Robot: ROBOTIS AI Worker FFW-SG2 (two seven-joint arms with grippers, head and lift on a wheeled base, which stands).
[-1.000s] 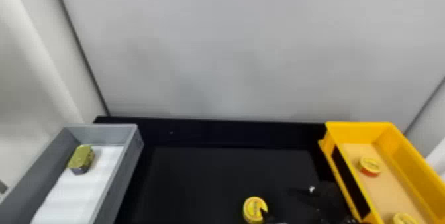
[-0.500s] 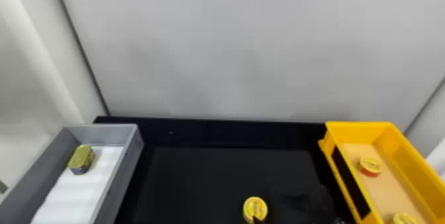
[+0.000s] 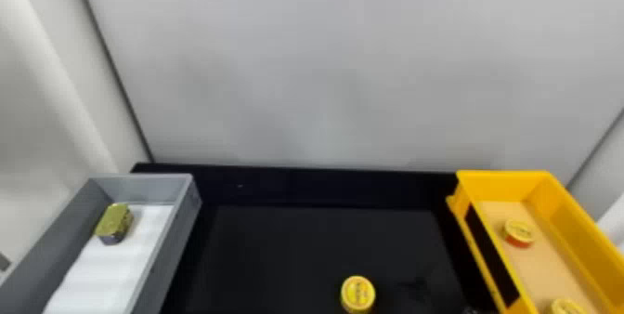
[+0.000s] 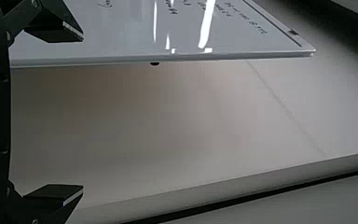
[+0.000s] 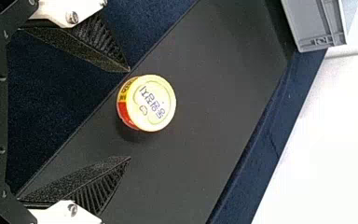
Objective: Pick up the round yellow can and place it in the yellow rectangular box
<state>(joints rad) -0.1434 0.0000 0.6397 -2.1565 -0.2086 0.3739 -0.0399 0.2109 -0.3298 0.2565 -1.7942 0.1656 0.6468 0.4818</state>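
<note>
The round yellow can sits on the black worktop, between a grey box holding a gold tin and the yellow rectangular box.

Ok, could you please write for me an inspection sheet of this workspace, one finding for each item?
Surface: black table, bare around the can.
Job's things: round yellow can upright on the table, outside the yellow rectangular box at the right.
Clutter: two similar cans inside that box; gold tin in the grey box at the left.
Grippers: right gripper open, the can just beyond its fingertips; left gripper open, holding nothing.
Cables: nothing seen.
Surroundings: pale panel behind the table; whiteboard with handwriting near the left gripper.
</note>
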